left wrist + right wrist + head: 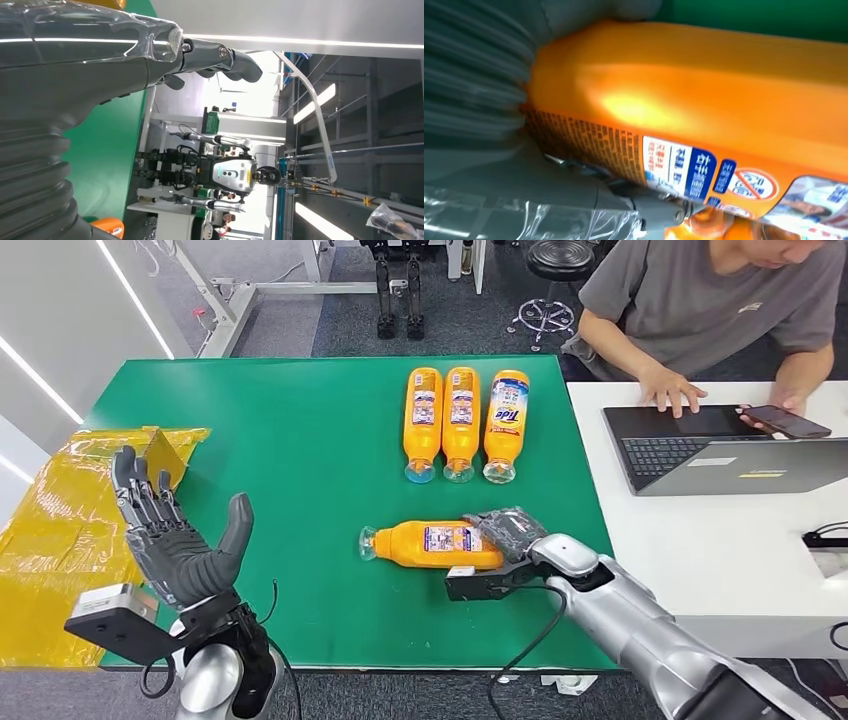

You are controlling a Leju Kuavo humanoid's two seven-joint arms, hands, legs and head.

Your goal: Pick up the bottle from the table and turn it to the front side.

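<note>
Orange bottle (435, 543) with a white-and-blue label, on a green bench (300, 440); yellow wrap (60, 530) at its edge; grey hands.

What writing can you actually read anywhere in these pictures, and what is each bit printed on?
"Tide": on the front label of the rightmost bottle in the row of three.
Back labels of the other two row bottles: too small to read.
Label of the bottle that the right robot hand grips: Chinese print and a crossed-out circle sign in the right wrist view, too blurred to read.
Laptop stickers: unreadable.
</note>
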